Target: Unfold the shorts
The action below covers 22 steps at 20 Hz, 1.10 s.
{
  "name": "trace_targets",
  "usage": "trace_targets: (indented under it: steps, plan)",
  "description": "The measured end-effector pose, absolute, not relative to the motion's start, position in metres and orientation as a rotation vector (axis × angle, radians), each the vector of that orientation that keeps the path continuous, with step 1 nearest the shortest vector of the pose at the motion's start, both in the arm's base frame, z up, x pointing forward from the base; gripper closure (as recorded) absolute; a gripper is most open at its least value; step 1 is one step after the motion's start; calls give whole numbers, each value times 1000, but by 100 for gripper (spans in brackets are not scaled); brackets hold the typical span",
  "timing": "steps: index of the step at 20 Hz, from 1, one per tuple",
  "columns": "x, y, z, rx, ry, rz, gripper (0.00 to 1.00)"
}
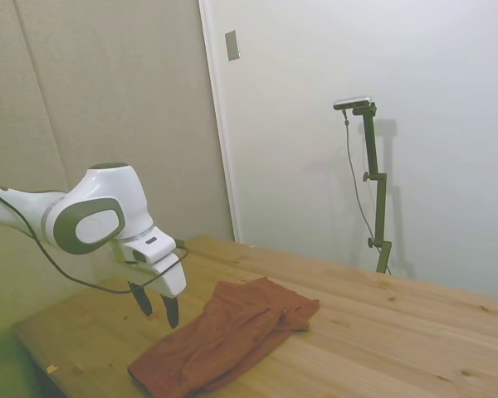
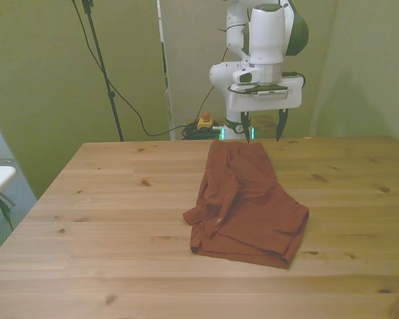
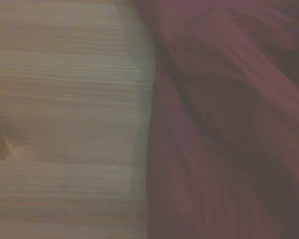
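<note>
The rust-orange shorts (image 1: pixel 224 336) (image 2: pixel 246 203) lie folded and wrinkled on the wooden table (image 2: pixel 106 219), with one end near the table's far edge in the front view. My gripper (image 1: pixel 156 308) (image 2: pixel 264 127) hangs open just above that far end of the cloth, holding nothing, its dark fingers apart. In the wrist view the shorts (image 3: pixel 224 124) fill one half, blurred, beside bare wood.
The table (image 1: pixel 398 332) stretches wide on both sides of the cloth. A small orange speck (image 1: pixel 51 368) lies near the table's corner in the side view. Cables hang behind the table's far edge.
</note>
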<state>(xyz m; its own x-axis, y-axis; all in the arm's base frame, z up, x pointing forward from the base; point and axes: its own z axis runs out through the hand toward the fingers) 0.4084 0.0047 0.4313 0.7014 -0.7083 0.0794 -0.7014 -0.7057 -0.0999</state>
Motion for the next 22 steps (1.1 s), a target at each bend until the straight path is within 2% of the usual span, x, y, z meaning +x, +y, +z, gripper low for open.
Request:
trace_targets:
  steps: [3, 8, 15, 18, 22]
  plan:
    - [409, -2, 431, -2807, 1259, -167, 0]
    - [407, -50, 439, -2715, 1424, -152, 0]
    - [380, -117, 450, -2616, 1499, -57, 0]
    - [366, -142, 445, -2583, 1517, -22, 0]
    - [347, -173, 426, -2525, 1544, 32, 0]
